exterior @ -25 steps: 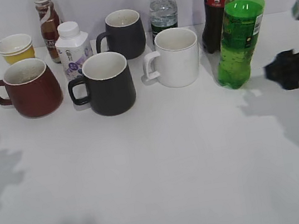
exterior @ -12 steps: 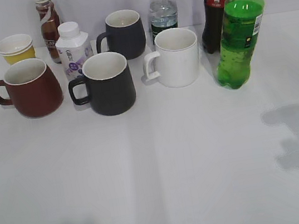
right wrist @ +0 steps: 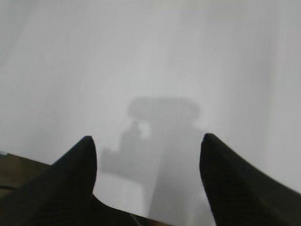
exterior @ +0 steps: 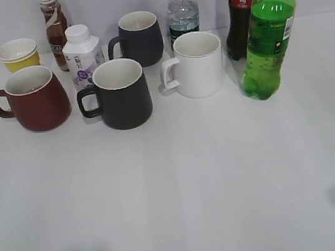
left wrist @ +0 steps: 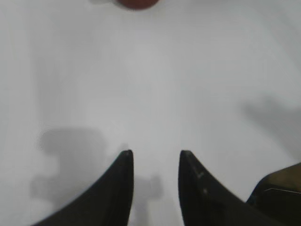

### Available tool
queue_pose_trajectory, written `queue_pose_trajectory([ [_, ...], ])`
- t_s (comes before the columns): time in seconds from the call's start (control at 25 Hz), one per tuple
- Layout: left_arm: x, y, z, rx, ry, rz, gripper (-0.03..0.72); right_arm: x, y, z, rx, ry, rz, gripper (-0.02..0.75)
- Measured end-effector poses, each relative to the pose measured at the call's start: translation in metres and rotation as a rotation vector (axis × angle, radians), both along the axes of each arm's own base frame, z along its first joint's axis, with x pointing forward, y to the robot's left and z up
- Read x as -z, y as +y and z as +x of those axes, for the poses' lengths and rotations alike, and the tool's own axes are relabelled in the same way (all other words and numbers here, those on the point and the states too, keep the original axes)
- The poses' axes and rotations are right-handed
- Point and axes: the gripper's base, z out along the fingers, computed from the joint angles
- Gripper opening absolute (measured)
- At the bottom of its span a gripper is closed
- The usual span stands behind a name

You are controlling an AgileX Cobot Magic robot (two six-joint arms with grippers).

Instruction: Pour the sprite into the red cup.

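Observation:
The sprite (exterior: 266,38), a tall green bottle with a green cap, stands upright at the right of the table, in front of a cola bottle. The red cup (exterior: 36,99) stands at the left, handle to the left; its base edge shows at the top of the left wrist view (left wrist: 136,4). Neither gripper shows in the exterior view. My left gripper (left wrist: 154,154) is open and empty over bare white table. My right gripper (right wrist: 148,139) is wide open and empty over bare table near its edge.
Between the cup and the sprite stand two black mugs (exterior: 122,94) (exterior: 139,38), a white mug (exterior: 197,64), a small white milk bottle (exterior: 81,53), a brown drink bottle (exterior: 54,25), a yellow paper cup (exterior: 17,54), a water bottle (exterior: 182,6) and the cola bottle (exterior: 241,4).
Both arms have left the exterior view: the right gripper, beside the sprite a second ago, is gone, and its shadow has slid down to the lower right corner. The objects have not moved.

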Motion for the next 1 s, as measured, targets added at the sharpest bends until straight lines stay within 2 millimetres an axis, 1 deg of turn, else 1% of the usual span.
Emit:
queue_pose_trajectory([
  [0.08, 0.012, 0.002, -0.006, -0.004, -0.01, 0.006, 0.256, 0.003, -0.002, -0.012, -0.001, -0.052, 0.009, 0.51],
  [0.16, 0.024, 0.003, -0.008, -0.004, -0.02, 0.003, 0.256, 0.01, -0.004, -0.023, 0.0, -0.09, 0.015, 0.51],
  [0.24, 0.029, 0.003, -0.009, -0.004, -0.042, -0.002, 0.256, 0.015, -0.006, -0.03, 0.004, -0.134, 0.014, 0.51],
  [0.36, 0.032, 0.002, -0.006, -0.004, -0.096, -0.015, 0.255, 0.016, -0.009, -0.038, 0.009, -0.196, 0.015, 0.51],
  [1.0, 0.033, 0.003, -0.004, -0.01, -0.112, -0.003, 0.242, 0.015, -0.009, -0.039, 0.013, -0.218, 0.014, 0.503],
])
